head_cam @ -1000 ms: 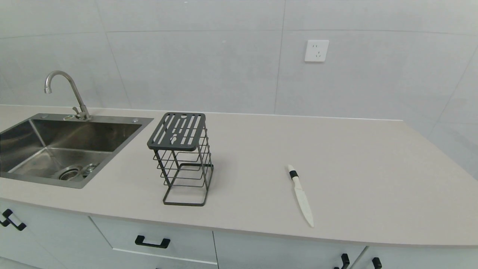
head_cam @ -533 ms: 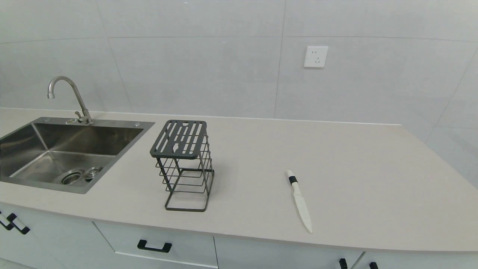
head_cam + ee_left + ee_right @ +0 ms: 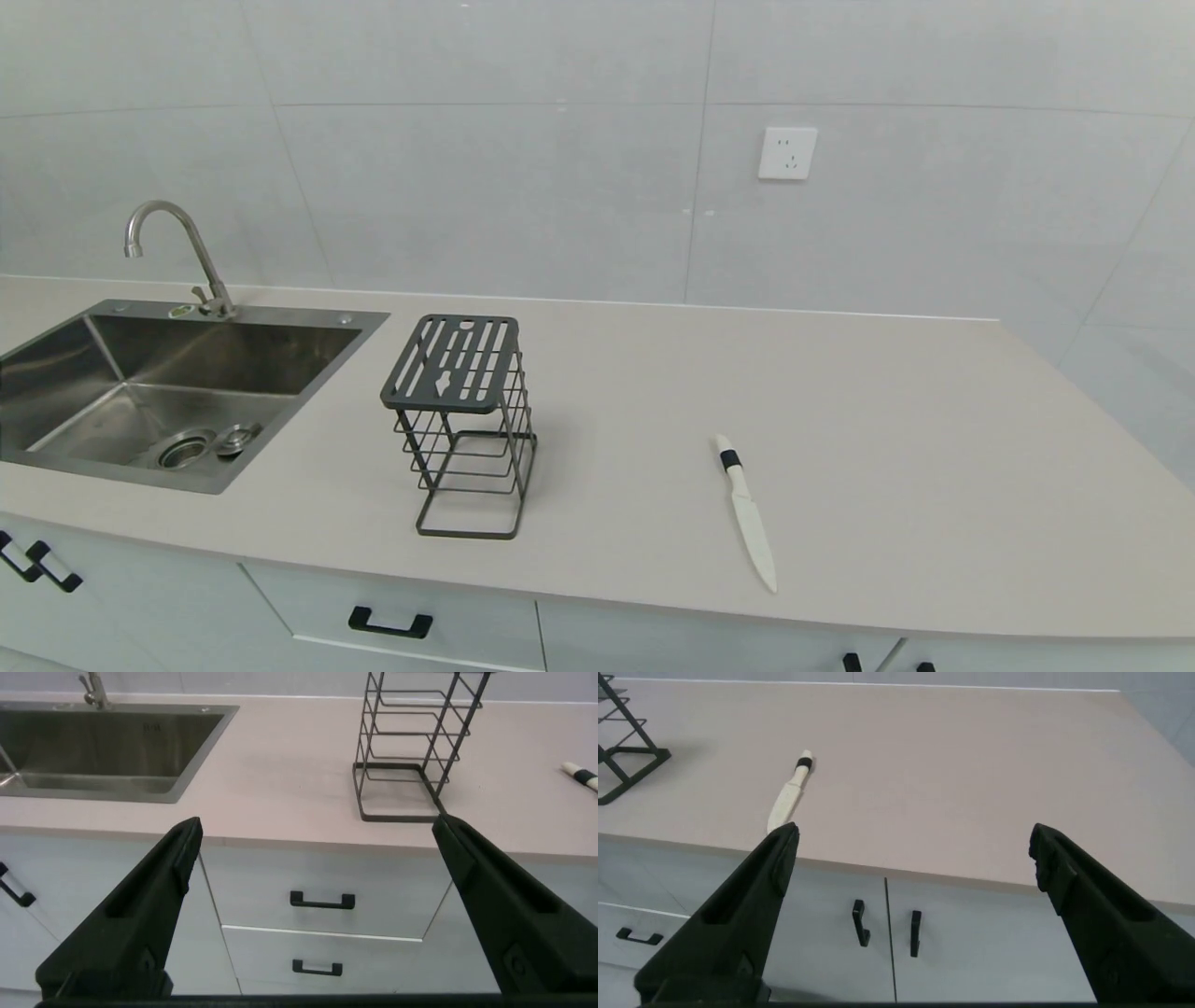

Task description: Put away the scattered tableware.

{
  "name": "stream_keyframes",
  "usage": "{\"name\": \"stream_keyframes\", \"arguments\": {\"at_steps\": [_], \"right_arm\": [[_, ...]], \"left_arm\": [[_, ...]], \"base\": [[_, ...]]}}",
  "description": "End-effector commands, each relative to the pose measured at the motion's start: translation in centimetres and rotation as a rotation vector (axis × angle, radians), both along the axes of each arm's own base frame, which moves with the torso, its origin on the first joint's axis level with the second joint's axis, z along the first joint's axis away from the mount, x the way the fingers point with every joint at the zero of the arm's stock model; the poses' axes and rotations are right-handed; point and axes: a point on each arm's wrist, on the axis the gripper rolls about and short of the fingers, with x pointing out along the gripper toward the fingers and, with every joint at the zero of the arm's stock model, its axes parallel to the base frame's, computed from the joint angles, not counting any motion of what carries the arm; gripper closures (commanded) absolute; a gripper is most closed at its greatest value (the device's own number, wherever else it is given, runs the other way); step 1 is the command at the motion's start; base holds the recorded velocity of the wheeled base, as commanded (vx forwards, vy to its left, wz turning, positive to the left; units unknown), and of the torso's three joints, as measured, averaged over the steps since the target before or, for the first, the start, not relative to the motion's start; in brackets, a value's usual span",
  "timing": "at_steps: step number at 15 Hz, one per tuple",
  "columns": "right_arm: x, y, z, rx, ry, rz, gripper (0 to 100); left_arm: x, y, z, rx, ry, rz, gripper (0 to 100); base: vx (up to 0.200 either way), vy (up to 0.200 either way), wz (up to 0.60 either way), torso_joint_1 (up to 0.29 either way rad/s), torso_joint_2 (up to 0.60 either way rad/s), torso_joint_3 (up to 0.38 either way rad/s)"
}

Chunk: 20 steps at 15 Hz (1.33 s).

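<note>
Pale kitchen countertop [image 3: 840,392] is running wall to wall, with a sink [image 3: 261,312] sitting off to the robot's left. The white knife [image 3: 747,513] is lying flat near the front edge, well apart from the black wire rack [image 3: 462,429]. The left gripper [image 3: 318,829] and right gripper [image 3: 915,835] are held level, higher than the countertop, fingers spread wide, holding nothing. The right one's probably the better pick. It should be pinching the handle end, by the black band, and keeping the blade level.
</note>
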Motion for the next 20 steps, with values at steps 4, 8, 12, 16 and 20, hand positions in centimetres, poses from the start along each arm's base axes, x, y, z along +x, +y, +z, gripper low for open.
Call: {"name": "stream_keyframes", "arguments": {"at_steps": [4, 8, 12, 16, 20], "right_arm": [[0.01, 0.00, -0.06, 0.000, 0.003, 0.001, 0], [0.01, 0.00, -0.06, 0.000, 0.003, 0.001, 0], [0.01, 0.00, -0.06, 0.000, 0.003, 0.001, 0], [0.01, 0.00, -0.06, 0.000, 0.003, 0.001, 0], [0.01, 0.00, -0.06, 0.000, 0.003, 0.001, 0]], "left_arm": [[0.01, 0.00, 0.00, -0.002, 0.002, 0.002, 0], [0.01, 0.01, 0.00, 0.001, 0.002, 0.005, 0], [0.01, 0.02, 0.00, 0.007, 0.002, 0.008, 0], [0.01, 0.02, 0.00, 0.009, 0.001, 0.008, 0], [0.01, 0.02, 0.00, 0.009, 0.001, 0.008, 0]], "base": [[0.000, 0.000, 0.00, 0.027, -0.05, -0.024], [0.000, 0.000, 0.00, 0.000, 0.00, 0.000], [0.000, 0.000, 0.00, 0.013, 0.00, 0.009], [0.000, 0.000, 0.00, 0.237, -0.01, 0.211], [0.000, 0.000, 0.00, 0.314, -0.05, 0.257]]}}
